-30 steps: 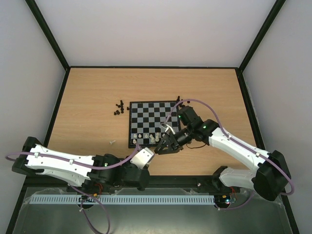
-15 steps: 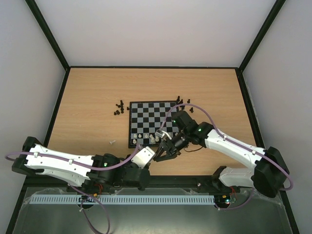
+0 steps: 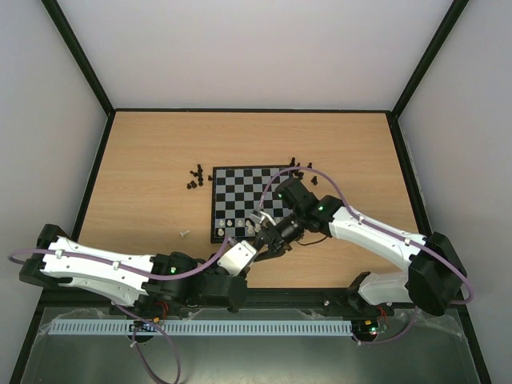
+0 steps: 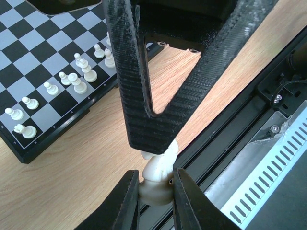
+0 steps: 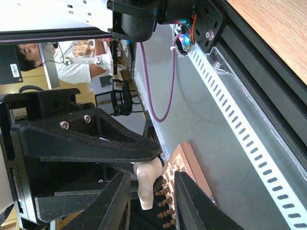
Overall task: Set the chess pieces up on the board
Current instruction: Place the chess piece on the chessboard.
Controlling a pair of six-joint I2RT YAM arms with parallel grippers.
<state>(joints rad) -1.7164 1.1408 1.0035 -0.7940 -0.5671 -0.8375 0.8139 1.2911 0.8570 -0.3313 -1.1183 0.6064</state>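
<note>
Overhead hides the cream piece (image 4: 154,187) that left jaws pinch.

Both arms, the left white-shelled arm (image 3: 96,268) and the right white-shelled arm (image 3: 376,236), had chunky black joints and a thin purple cable (image 5: 143,72) looping off. The tool fingers (image 4: 128,203) were black ridged plastic, and a tiny green LED (image 3: 324,210) glowed.

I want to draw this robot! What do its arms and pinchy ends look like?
The left arm and right arm have white shells, black joints, tiny green lights and purple cables. The left end effector and right end effector each have two black, ribbed fingers.
</note>
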